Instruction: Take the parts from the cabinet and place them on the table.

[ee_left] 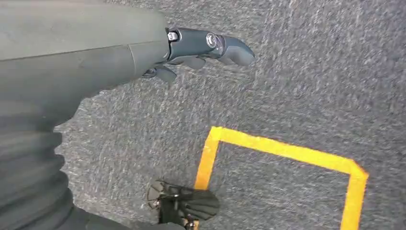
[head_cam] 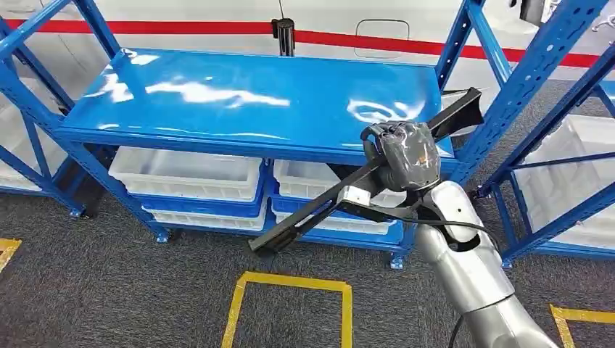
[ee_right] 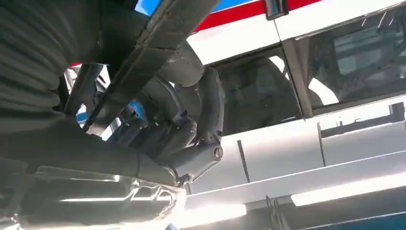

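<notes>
We see our right hand (head_cam: 403, 155) wrapped tight round a long black part (head_cam: 319, 205). The fingers (head_cam: 386, 133) curl over the top of it. The part is a thin bar w/ a wider end at each tip. It sits on a slant: one end (head_cam: 464, 109) is up high, over the right edge of the shiny blue shelf (head_cam: 239, 98), & the other end (head_cam: 272, 243) hangs down low in front of the rack, above the grey carpet (head_cam: 109, 290). The part is in the air, not lying on the shelf.

In the right wrist view the hand (ee_right: 186, 139) is clamped on the same dark bar (ee_right: 143, 62).

Our left hand (ee_left: 201, 50) hangs over the carpet (ee_left: 306, 81). Its fingers are apart & it holds nothing. A yellow tape line (ee_left: 287, 153) is on the floor below it.

Under the blue shelf we see white bins (head_cam: 185, 174) on the lower level. Yellow tape squares (head_cam: 290, 286) mark the carpet in front of the rack. A white wall w/ a red stripe (head_cam: 181, 27) is behind it.
</notes>
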Controlling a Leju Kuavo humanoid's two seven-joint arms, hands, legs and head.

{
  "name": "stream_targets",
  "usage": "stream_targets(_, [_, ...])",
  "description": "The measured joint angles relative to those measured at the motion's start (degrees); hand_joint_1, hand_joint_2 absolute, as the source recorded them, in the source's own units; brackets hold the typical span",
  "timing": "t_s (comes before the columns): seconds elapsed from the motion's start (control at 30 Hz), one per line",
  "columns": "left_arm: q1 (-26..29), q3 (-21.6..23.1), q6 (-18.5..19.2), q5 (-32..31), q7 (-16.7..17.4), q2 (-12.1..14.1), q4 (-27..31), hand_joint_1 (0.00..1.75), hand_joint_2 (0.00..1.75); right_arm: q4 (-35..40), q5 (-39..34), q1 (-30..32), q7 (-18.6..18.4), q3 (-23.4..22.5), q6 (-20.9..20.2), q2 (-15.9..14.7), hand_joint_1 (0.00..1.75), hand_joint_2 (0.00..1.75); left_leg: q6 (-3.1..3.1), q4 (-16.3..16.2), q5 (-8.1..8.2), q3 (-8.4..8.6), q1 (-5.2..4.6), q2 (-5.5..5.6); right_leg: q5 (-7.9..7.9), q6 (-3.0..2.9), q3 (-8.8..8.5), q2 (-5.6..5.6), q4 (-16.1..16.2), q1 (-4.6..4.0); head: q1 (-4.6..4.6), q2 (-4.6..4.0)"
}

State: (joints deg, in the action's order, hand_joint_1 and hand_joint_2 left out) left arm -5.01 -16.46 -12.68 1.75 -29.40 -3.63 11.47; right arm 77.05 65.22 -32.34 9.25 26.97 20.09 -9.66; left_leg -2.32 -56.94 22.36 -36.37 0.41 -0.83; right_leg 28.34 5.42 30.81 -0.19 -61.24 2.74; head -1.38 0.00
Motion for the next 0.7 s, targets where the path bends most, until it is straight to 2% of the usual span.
stream_targets(0.03, [-0.02, 0.0, -0.02, -0.02, 0.0, 0.26, 0.0, 0.0, 1.75, 0.04, 0.2, -0.07, 0.0, 0.02, -0.04, 0.13, 1.75, 1.75, 0.35, -0.69, -0.21, -0.98, -0.21, 0.09, 1.8, -0.45, -2.66, 0.26, 3.26, -1.03, 0.35, 0.0])
stream_targets(0.07, [0.0, 0.0, -0.02, -0.11, 0.0, 0.15, 0.0, 0.0, 1.75, 0.2, 0.35, 0.15, -0.02, -0.02, -0.04, 0.22, 1.75, 1.75, 0.72, -0.88, -0.56, -1.09, -0.56, 0.09, 2.1, -1.02, -1.85, 0.3, 3.23, -1.17, 0.13, 0.0])
stream_targets(0.1, [0.06, 0.0, -0.02, -0.13, 0.0, 0.13, 0.0, 0.0, 1.75, 0.22, 0.48, 0.23, -0.15, -0.05, -0.2, 0.17, 1.75, 1.75, 0.69, -1.05, -0.97, -1.35, -0.59, 0.21, 1.86, -1.51, -1.67, 0.3, 3.21, -0.63, -0.02, 0.0])
stream_targets(0.13, [0.22, 0.0, -0.02, -0.22, 0.0, 0.13, 0.0, 0.0, 1.75, 0.22, 0.52, 0.4, -0.15, -0.05, -0.28, 0.17, 1.75, 1.75, 0.64, -0.96, -1.48, -1.51, -0.39, 0.25, 1.63, -1.91, -1.44, 0.25, 2.9, -0.68, -0.33, 0.0])
stream_targets(0.17, [0.38, 0.0, -0.02, -0.31, 0.0, 0.24, -0.02, 0.0, 1.75, 0.2, 0.72, 0.5, -0.17, -0.05, -0.42, 0.24, 1.75, 1.75, 0.97, -1.07, -1.66, -1.85, -0.03, 0.23, 1.11, -2.72, -0.27, 0.18, 2.89, -0.42, -0.27, 0.0])
stream_targets(0.2, [0.44, 0.0, -0.04, -0.31, 0.0, 0.26, -0.02, 0.0, 1.75, 0.24, 0.96, 0.42, -0.17, -0.05, -0.52, 0.26, 1.75, 1.75, 1.45, -2.04, 0.41, -2.69, 0.32, 0.39, 0.51, -3.69, -0.2, 0.14, 2.91, -0.4, -0.37, 0.0])
stream_targets(0.23, [0.53, 0.0, -0.02, -0.42, -0.02, 0.22, -0.02, 0.0, 1.75, 0.35, 0.98, 0.42, -0.17, -0.05, -0.57, 0.35, 1.75, 1.75, 1.72, -4.5, 3.8, -3.6, 0.34, 0.43, -0.08, -4.58, 0.46, 0.14, 2.9, -0.5, -0.44, 0.0])
stream_targets(0.27, [0.53, 0.0, -0.02, -0.46, -0.02, 0.22, -0.02, 0.0, 1.75, 0.44, 0.98, 0.41, -0.17, -0.11, -0.59, 0.39, 1.75, 1.75, 2.02, -8.73, 7.37, -4.84, 0.34, 0.49, -0.71, -5.09, 1.24, 0.14, 2.86, -0.59, -0.55, 0.0])
stream_targets(0.3, [0.51, 0.0, -0.02, -0.46, -0.02, 0.24, -0.02, 0.0, 1.75, 0.5, 0.98, 0.46, -0.18, -0.11, -0.59, 0.42, 1.75, 1.75, 2.23, -13.26, 10.04, -5.98, 0.39, 0.48, -1.27, -5.2, 1.92, 0.13, 2.84, -0.69, -0.53, 0.0])
stream_targets(0.33, [0.53, 0.0, -0.02, -0.46, -0.02, 0.24, -0.02, 0.0, 1.75, 0.5, 0.98, 0.56, -0.18, -0.11, -0.61, 0.42, 1.75, 1.75, 2.32, -17.17, 11.56, -6.77, 0.42, 0.48, -1.79, -5.24, 2.61, 0.11, 2.81, -0.77, -0.55, -0.02])
stream_targets(0.37, [0.55, 0.0, -0.02, -0.48, -0.02, 0.22, -0.02, 0.0, 1.75, 0.5, 0.98, 0.74, -0.17, -0.15, -0.65, 0.41, 1.75, 1.75, 2.28, -19.44, 11.43, -6.67, 0.46, 0.48, -2.39, -5.19, 3.35, 0.08, 2.79, -0.89, -0.57, 0.0])
stream_targets(0.4, [0.55, 0.0, -0.02, -0.5, -0.02, 0.22, -0.02, 0.0, 1.75, 0.55, 0.98, 0.93, -0.17, -0.26, -0.68, 0.39, 1.75, 1.75, 2.12, -18.91, 9.96, -5.31, 0.53, 0.48, -2.94, -5.07, 4.05, 0.08, 2.78, -0.93, -0.53, 0.0])
stream_targets(0.43, [0.54, 0.0, -0.02, -0.55, -0.02, 0.22, -0.02, 0.0, 1.75, 0.67, 0.98, 1.09, -0.18, -0.43, -0.68, 0.37, 1.75, 1.75, 1.93, -16.52, 8.11, -3.04, 0.56, 0.48, -3.42, -4.94, 4.67, 0.08, 2.78, -0.95, -0.57, 0.0])
stream_targets(0.47, [0.53, 0.0, -0.02, -0.57, -0.02, 0.22, 0.0, 0.0, 1.75, 0.85, 0.98, 1.11, -0.17, -0.64, -0.68, 0.35, 1.75, 1.75, 1.62, -12.0, 6.25, 0.58, 0.55, 0.53, -3.96, -4.71, 5.29, 0.12, 2.78, -0.99, -0.55, 0.0])
stream_targets(0.5, [0.48, 0.0, -0.02, -0.57, -0.04, 0.22, 0.0, 0.0, 1.75, 1.02, 0.98, 1.09, -0.18, -0.87, -0.66, 0.35, 1.75, 1.75, 1.29, -7.33, 5.92, 4.2, 0.54, 0.8, -4.47, -4.57, 5.58, 0.17, 2.78, -0.99, -0.59, 0.0])
stream_targets(0.53, [0.36, 0.0, -0.02, -0.61, -0.04, 0.24, 0.07, 0.0, 1.75, 1.4, 0.98, 1.14, -0.17, -1.03, -0.63, 0.35, 1.75, 1.75, 0.98, -2.2, 7.91, 7.73, 0.4, 1.12, -4.79, -4.18, 5.87, 0.2, 2.77, -1.19, -0.59, 0.0])
stream_targets(0.57, [0.24, 0.0, -0.02, -0.64, -0.11, 0.24, 0.09, 0.0, 1.75, 1.66, 0.98, 0.98, -0.18, -1.23, -0.61, 0.24, 1.75, 1.75, 1.03, -0.17, 8.48, 8.66, 0.1, 1.21, -5.29, -3.62, 5.94, 0.07, 2.77, -1.2, -0.37, 0.0])
stream_targets(0.63, [0.26, 0.0, -0.05, -0.64, -0.13, 0.24, 0.09, 0.0, 1.75, 1.79, 0.96, 0.86, -0.17, -1.31, -0.61, 0.2, 1.75, 1.75, 0.51, -0.56, 7.96, 8.03, -0.45, 1.18, -6.37, -2.68, 5.97, 0.01, 3.31, -0.88, -0.66, 0.0])
stream_targets(0.67, [0.31, 0.0, -0.05, -0.64, -0.13, 0.24, 0.09, 0.0, 1.75, 1.88, 1.01, 1.08, -0.17, -1.36, -0.61, 0.2, 1.75, 1.75, 0.0, -0.11, 7.11, 7.59, -0.66, 1.09, -7.07, -2.11, 6.0, 0.04, 3.84, -0.97, -0.55, 0.0])
stream_targets(0.7, [0.31, 0.0, -0.05, -0.64, -0.11, 0.22, 0.07, 0.0, 1.75, 1.9, 1.03, 1.2, -0.17, -1.44, -0.61, 0.09, 1.75, 1.75, -0.35, 0.33, 6.5, 7.34, -0.5, 0.97, -6.96, -2.05, 6.27, 0.03, 3.78, -1.16, -0.48, 0.0])
